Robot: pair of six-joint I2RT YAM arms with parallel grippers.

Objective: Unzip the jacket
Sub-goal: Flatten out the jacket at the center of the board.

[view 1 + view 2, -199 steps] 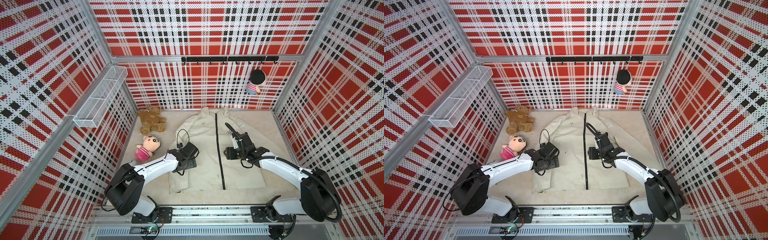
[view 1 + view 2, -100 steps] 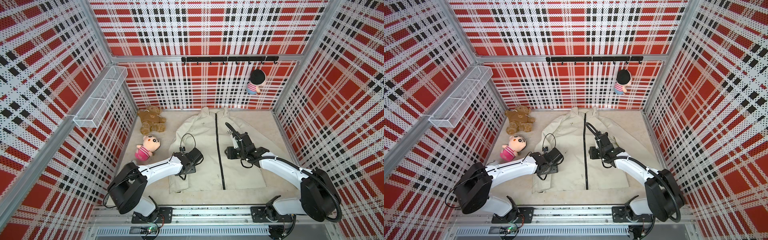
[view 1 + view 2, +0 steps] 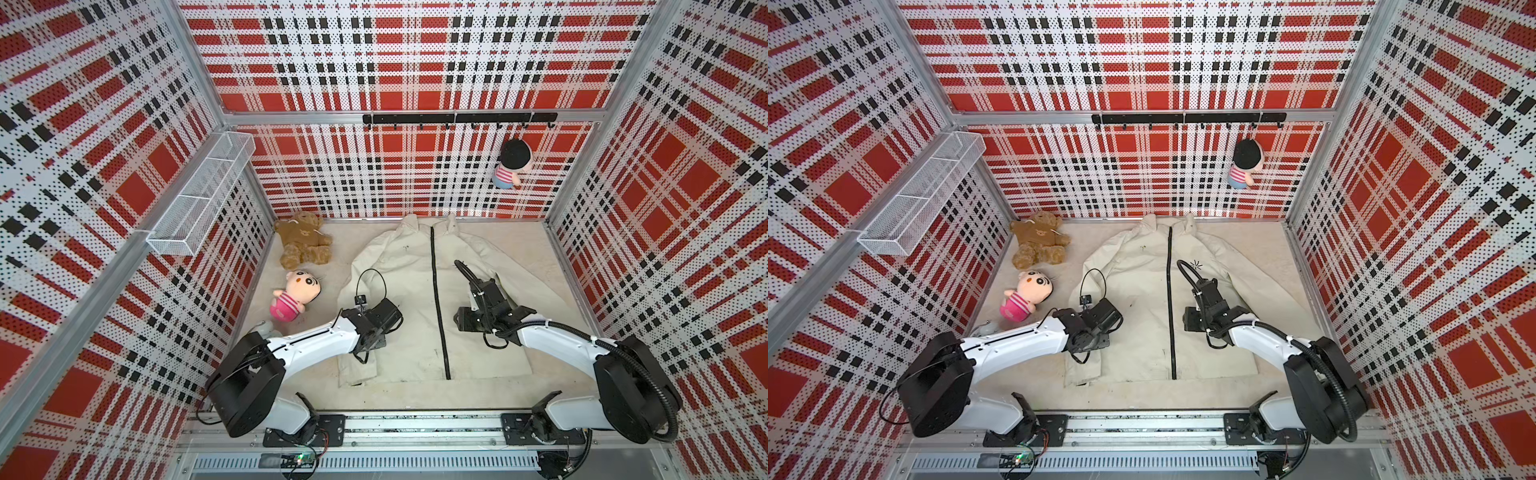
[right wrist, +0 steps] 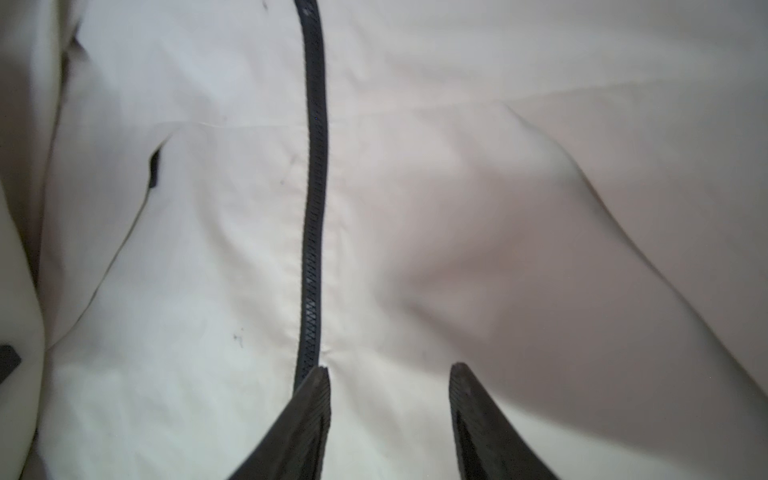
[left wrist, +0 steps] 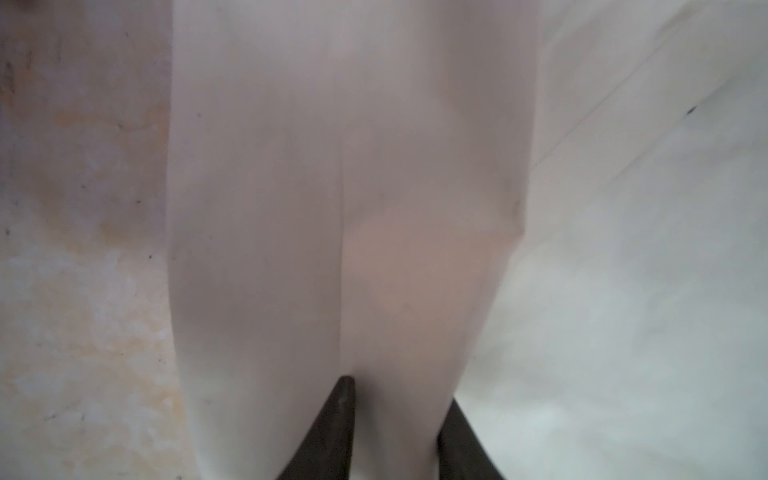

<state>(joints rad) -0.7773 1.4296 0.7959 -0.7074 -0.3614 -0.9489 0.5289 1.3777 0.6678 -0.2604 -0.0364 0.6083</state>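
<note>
The cream jacket (image 3: 407,282) lies flat on the table with its front up in both top views, and its black zipper (image 3: 436,299) is closed along the whole front. My left gripper (image 5: 401,395) points down onto the jacket's left sleeve (image 5: 332,208). A raised fold of that sleeve lies between its dark fingers (image 5: 343,415). My right gripper (image 4: 388,374) stands open and hovers over the fabric just right of the zipper (image 4: 313,208). One of its fingertips (image 4: 318,386) is near the zipper's edge. A small black starburst logo (image 3: 1195,264) shows beyond the right wrist.
A brown teddy bear (image 3: 302,245) and a pink doll (image 3: 295,295) lie left of the jacket. Another doll (image 3: 510,164) hangs from the black hook rail (image 3: 457,118) on the back wall. A white wire basket (image 3: 199,199) is mounted on the left wall.
My left gripper slid a little nearer along the sleeve, and its jaws closed in on the fabric. My right gripper narrowed slightly and moved down and a little nearer.
</note>
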